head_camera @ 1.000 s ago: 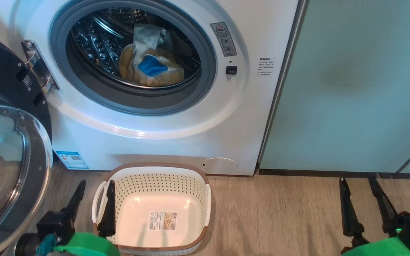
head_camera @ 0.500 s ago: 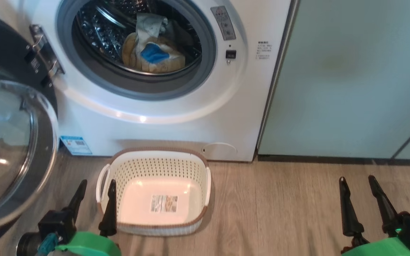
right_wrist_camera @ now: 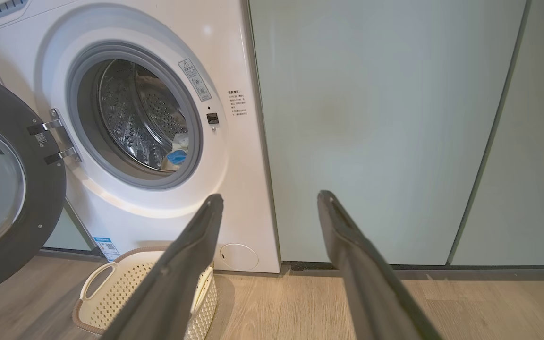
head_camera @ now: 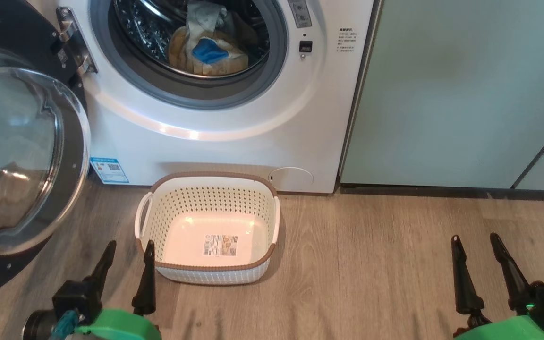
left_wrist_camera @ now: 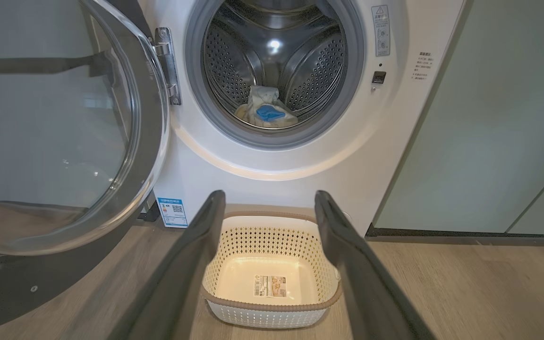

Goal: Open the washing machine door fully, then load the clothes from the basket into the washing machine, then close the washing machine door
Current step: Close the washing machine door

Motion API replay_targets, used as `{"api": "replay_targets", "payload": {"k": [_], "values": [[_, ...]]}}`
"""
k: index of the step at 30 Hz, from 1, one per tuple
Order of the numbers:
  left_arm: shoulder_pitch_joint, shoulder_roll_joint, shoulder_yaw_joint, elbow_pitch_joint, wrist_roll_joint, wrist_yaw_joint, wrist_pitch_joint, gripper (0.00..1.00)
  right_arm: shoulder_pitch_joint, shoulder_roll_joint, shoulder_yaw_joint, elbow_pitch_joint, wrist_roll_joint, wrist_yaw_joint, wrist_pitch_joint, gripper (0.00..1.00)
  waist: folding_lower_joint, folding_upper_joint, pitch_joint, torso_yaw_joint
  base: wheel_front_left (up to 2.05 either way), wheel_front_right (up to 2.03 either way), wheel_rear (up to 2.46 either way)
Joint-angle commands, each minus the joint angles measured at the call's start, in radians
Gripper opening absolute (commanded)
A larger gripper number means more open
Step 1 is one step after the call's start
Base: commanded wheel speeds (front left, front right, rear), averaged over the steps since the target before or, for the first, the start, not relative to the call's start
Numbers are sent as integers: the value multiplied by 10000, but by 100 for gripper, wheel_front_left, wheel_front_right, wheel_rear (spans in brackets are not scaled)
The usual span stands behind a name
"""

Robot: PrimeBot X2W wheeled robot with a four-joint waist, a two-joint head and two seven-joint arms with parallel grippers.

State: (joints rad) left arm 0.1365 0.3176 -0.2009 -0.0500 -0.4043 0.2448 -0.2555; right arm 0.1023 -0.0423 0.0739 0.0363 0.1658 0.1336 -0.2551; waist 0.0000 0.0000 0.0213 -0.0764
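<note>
The basket (head_camera: 215,175), its bottom label showing, sits on the wood-grain floor (head_camera: 371,264) just ahead of the left gripper (head_camera: 130,243), fingers parted and holding nothing. The right gripper (head_camera: 474,237), likewise spread and unladen, hovers well apart. The clothes (head_camera: 208,52) lie inside the washing machine (head_camera: 234,141); the washing machine door (head_camera: 17,156) stands wide open at left, beside pale green cabinet panels (head_camera: 442,94).

Open drum mouth (head_camera: 140,29); basket (head_camera: 215,175) below

The head camera pulls back, seemingly, so the basket (head_camera: 206,208) slides toward 12 o'clock, clear of the left gripper (head_camera: 130,243).
</note>
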Motion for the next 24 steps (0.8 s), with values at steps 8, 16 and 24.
{"api": "replay_targets", "payload": {"k": [8,16,24], "values": [[-631,112,394,-258,200,28,-61,100,-293,-79,189,-303,57,-29,-67,100,0,0,30,-15,-2,2,0],[-672,84,428,-327,271,23,-61,100,-272,-79,178,-278,44,-29,-67,100,0,0,-6,0,0,0,0],[-650,-9,449,-374,356,-90,-62,100,-191,-79,128,-270,19,-29,-67,100,0,0,-89,181,0,0,0]]}}
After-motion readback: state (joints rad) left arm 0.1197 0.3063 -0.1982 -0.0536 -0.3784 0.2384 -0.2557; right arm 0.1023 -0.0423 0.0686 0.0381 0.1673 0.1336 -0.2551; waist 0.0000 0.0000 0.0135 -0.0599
